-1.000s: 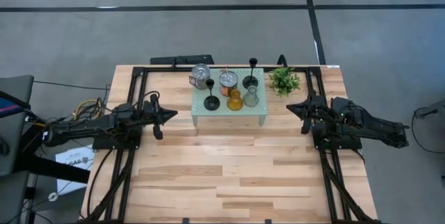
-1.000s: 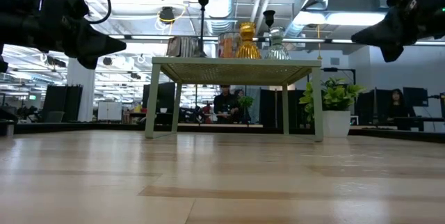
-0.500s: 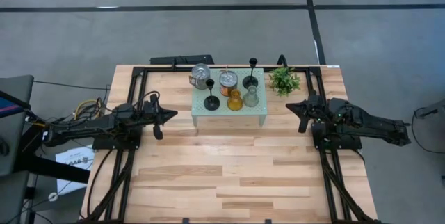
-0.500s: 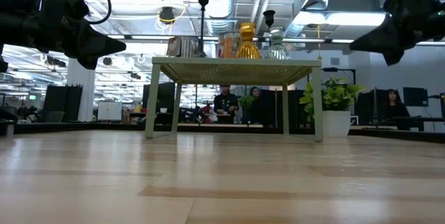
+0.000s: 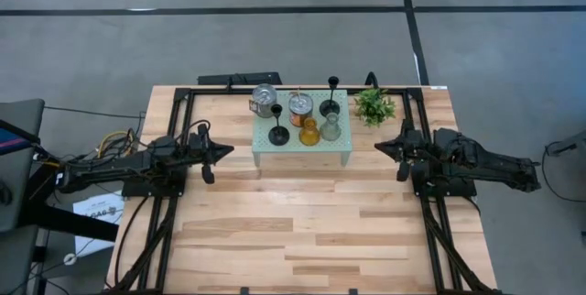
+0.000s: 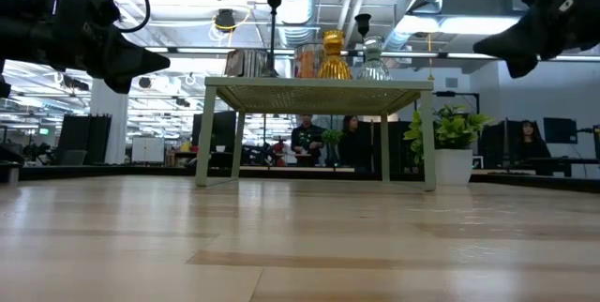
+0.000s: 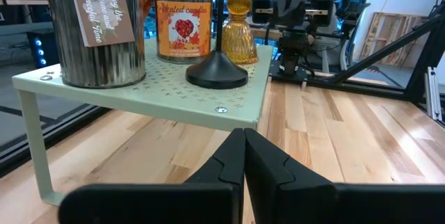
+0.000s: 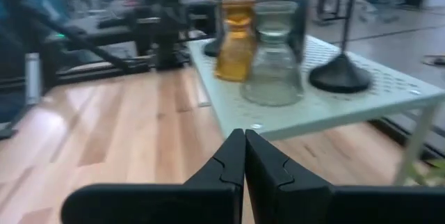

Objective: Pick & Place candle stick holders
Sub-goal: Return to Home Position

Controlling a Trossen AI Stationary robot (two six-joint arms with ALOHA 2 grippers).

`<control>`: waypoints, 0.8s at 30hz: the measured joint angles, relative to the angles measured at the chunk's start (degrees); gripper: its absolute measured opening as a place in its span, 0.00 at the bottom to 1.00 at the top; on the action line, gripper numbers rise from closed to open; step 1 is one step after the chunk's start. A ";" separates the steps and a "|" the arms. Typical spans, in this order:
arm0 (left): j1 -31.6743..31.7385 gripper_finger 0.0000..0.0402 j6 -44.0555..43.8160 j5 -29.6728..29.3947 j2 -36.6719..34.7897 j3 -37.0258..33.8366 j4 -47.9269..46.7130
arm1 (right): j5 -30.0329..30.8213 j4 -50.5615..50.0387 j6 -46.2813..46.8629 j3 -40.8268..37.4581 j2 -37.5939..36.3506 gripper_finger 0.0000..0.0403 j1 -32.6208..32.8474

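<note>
Table [image 5: 302, 231] of pale wood carries a pale green perforated stand [image 5: 341, 146], which sits close to the middle of the surface's far edge, the edge uppermost in the high view. Six pieces stand on top of it.

- **Far edge of the stand:** The silvery ribbed cup [image 5: 265, 100], with a paper tag, is at the far left corner. The cup with an orange label [image 5: 300, 107] is next to it, about the middle of this edge. One black stemmed holder [image 5: 330, 105] is upright at the far right corner.
- **Near edge of the stand:** The other black stemmed holder [image 5: 278, 136] is upright toward the near left corner. The amber glass holder [image 5: 309, 133] and the clear glass holder [image 5: 330, 129] are side by side near the middle. They are very close, and I cannot tell if they touch.

A small green potted plant [image 5: 374, 105] is on the table just beside the stand's right side, toward the far right corner of the surface.

The left gripper [image 5: 229, 147] hangs above the table to the left of the stand, apart from it and pointing toward it. Its fingers are pressed together with nothing between them. The right gripper [image 5: 378, 146] hangs to the right of the stand, also apart from it and pointing toward it. Its fingers are clenched and empty too. In the low view both grippers are high above the surface, a little higher than the stand's top.
</note>
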 joint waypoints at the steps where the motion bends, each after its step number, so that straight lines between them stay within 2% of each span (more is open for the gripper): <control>1: 0.00 0.02 0.02 0.00 0.00 0.00 0.00 | -1.19 0.39 -0.05 -0.01 0.00 0.00 -0.01; 4: -0.02 0.02 0.00 -0.02 0.00 0.00 0.00 | -3.01 6.27 -1.87 -2.15 -0.19 0.00 -0.01; 9: 0.00 0.02 0.02 -0.01 0.00 0.00 0.02 | -2.95 18.93 -2.86 -10.45 -1.03 0.00 -0.04; 16: 0.00 0.01 2.16 -0.01 0.00 0.02 -1.12 | -7.12 20.01 -2.65 -13.05 -1.07 0.00 -0.04; 24: 0.00 0.01 2.08 0.00 1.84 0.04 -4.48 | -7.38 20.04 -4.49 -13.07 -0.61 0.00 -0.01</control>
